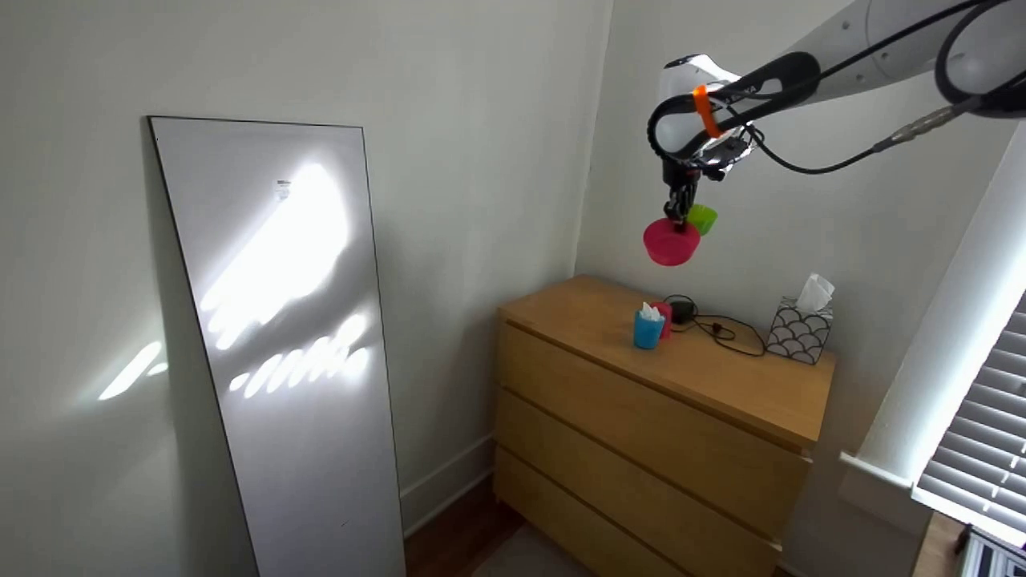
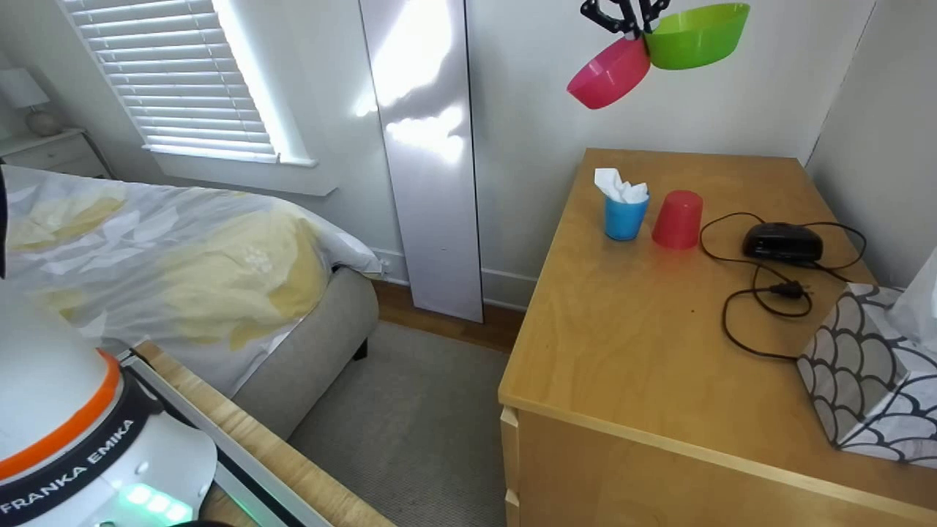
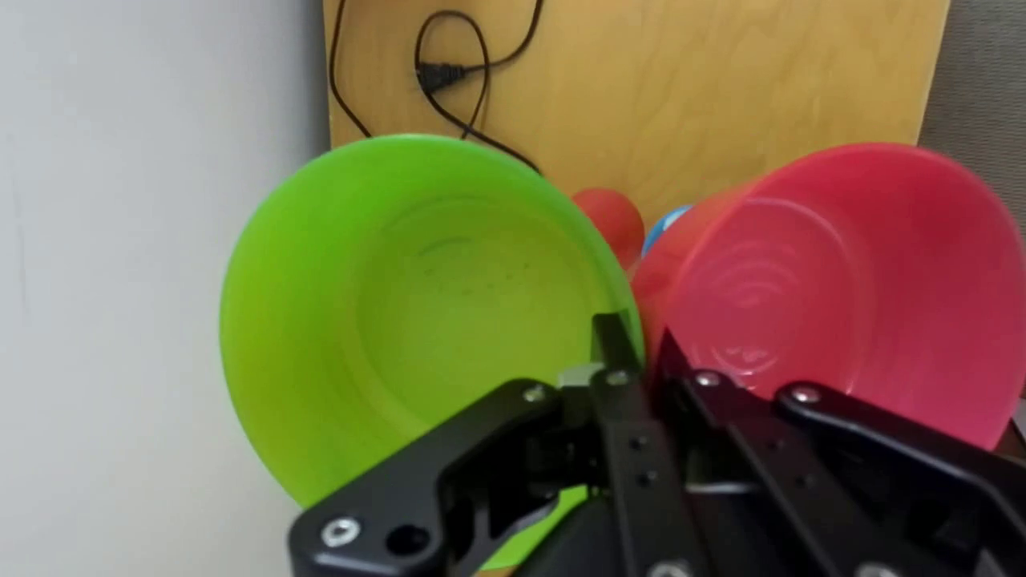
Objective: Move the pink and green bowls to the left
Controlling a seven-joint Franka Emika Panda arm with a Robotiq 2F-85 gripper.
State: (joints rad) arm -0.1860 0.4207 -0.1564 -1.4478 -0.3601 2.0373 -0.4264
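- The gripper (image 3: 645, 353) pinches both bowls at once by their edges; in the wrist view its fingers (image 3: 614, 343) reach one into each bowl, with the two walls caught side by side between them.
- The pink bowl (image 2: 607, 77) hangs in the air above the dresser (image 2: 622, 329), clearly tilted.
- The green bowl (image 2: 699, 38) hangs right beside the pink bowl, nearer to level, also well apart from the dresser top.
- On the dresser a blue cup (image 2: 624, 221) stands upright, crumpled white paper (image 2: 621, 190) poking out of it.
- A red cup (image 2: 677, 219) stands upside down just beside the blue cup.
- Near the cups lie a black box (image 2: 782, 243) and a looped cord with a plug (image 2: 789, 290).
- A patterned tissue box (image 1: 799, 330) stands on the dresser too, a white tissue (image 1: 816, 292) sticking up from the top.
- A tall panel (image 1: 304, 417) stands against the wall (image 1: 481, 96), bright patches of light on it.
- A bed (image 2: 234, 271) with a yellow-flowered cover shows in an exterior view.
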